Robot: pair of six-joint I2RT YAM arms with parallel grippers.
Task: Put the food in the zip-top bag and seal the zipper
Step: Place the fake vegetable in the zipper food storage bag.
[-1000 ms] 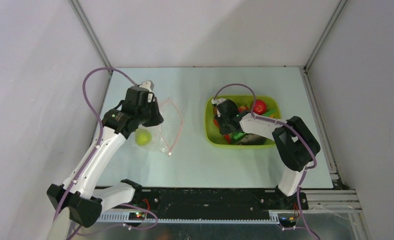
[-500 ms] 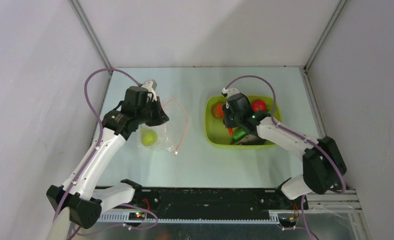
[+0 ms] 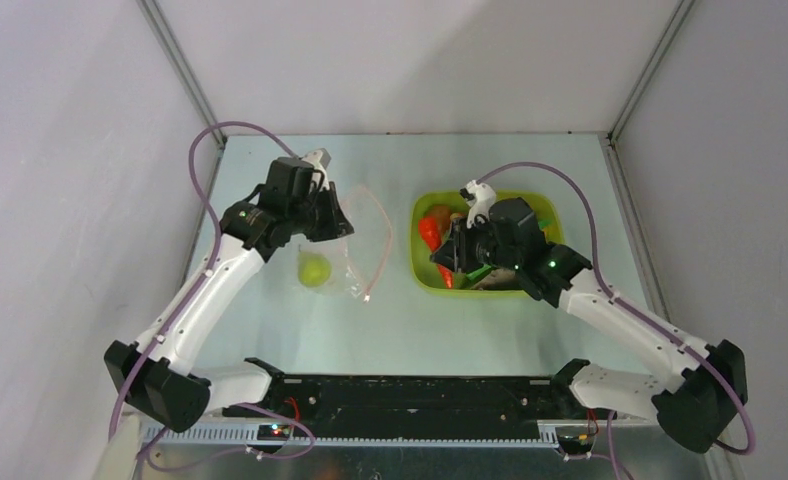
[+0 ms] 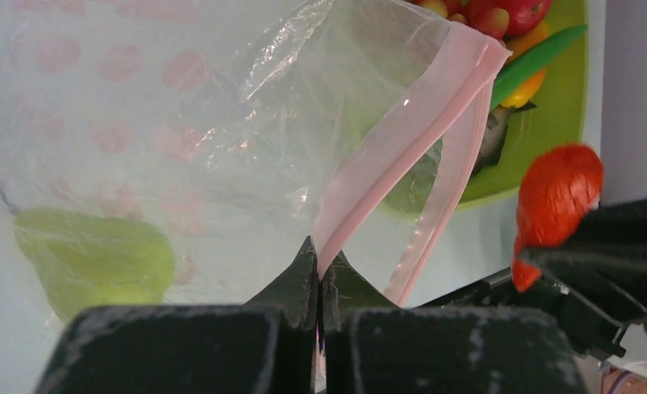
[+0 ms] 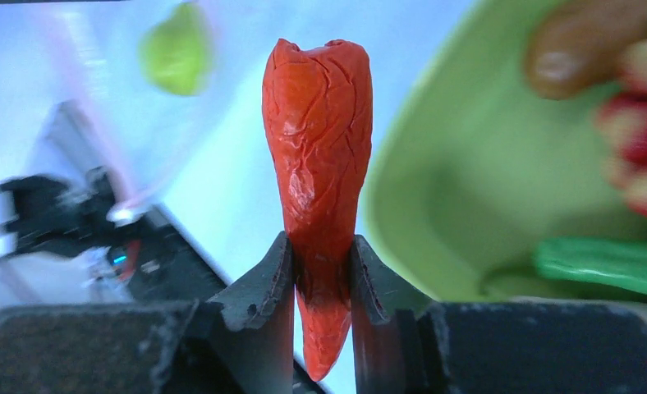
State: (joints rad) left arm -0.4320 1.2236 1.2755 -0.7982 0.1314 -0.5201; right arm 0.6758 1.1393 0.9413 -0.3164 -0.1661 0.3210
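Observation:
The clear zip-top bag (image 3: pixel 345 262) lies left of centre with a green pear (image 3: pixel 314 270) inside it. My left gripper (image 3: pixel 336 222) is shut on the pink zipper (image 4: pixel 402 139) strip and holds the mouth up; the pear (image 4: pixel 90 258) shows through the plastic. My right gripper (image 3: pixel 442 252) is shut on a long red, wrinkled, pepper-shaped food piece (image 5: pixel 316 156), held over the tub's left rim, right of the bag. The same red piece (image 4: pixel 558 197) shows at the right of the left wrist view. My left gripper (image 4: pixel 320 258) and right gripper (image 5: pixel 321 271) tips are both in view.
The lime-green tub (image 3: pixel 422 275) stands right of centre and holds more food: a green pod (image 5: pixel 607 263), red-pink strawberries (image 5: pixel 644 123) and a brown kiwi (image 5: pixel 583 37). White walls enclose the table on three sides. The arm bases sit along the near edge.
My right gripper has risen out of the tub with the red piece and swung left toward the bag. My left gripper has moved back and right, pulling the bag's mouth with it.

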